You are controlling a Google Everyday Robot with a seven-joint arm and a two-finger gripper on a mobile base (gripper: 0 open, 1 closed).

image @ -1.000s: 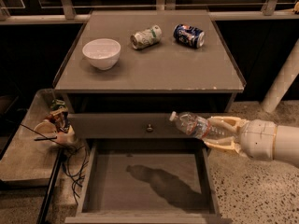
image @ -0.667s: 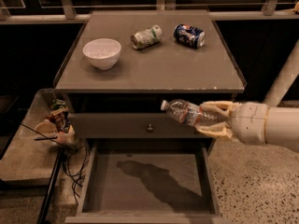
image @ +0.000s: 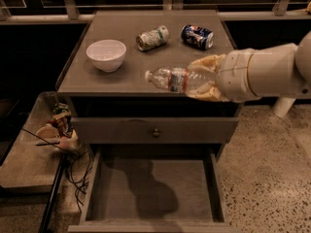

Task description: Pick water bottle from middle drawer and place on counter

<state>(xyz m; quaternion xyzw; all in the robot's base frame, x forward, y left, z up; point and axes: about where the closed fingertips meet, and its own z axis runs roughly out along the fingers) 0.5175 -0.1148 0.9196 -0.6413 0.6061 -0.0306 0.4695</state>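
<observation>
Speckled stone floor (image: 265, 171) to the right, dark railing behind. Centre: broad grey-brown flat-topped table (image: 146, 62) with a closed drawer front and small round knob (image: 155, 132) under its top. Below that, the wide shallow grey-brown middle drawer (image: 194, 181) is pulled out, its floor bare apart from a shadow.

On the table:
- white round ceramic bowl (image: 106, 55), left
- crushed silver-green drink can (image: 152, 38), on its side at the back
- dark blue drink can (image: 197, 36), on its side at the back

The pale tan two-finger end effector (image: 203, 79) reaches in from the right over the table's front right edge. It is pinching the small clear ribbed plastic water bottle (image: 175, 80) at its base end. The bottle lies horizontal, white cap pointing left.

Change: a second ago the bottle was level with the drawer front, below the table top. It has since climbed and travelled left, and now sits over the top's front portion.

Meaning for the task: extraction from the drawer is done and the lift is essentially complete. Lowering and release remain. The bottle probably hovers clear of the surface, though this angle does not settle contact.
</observation>
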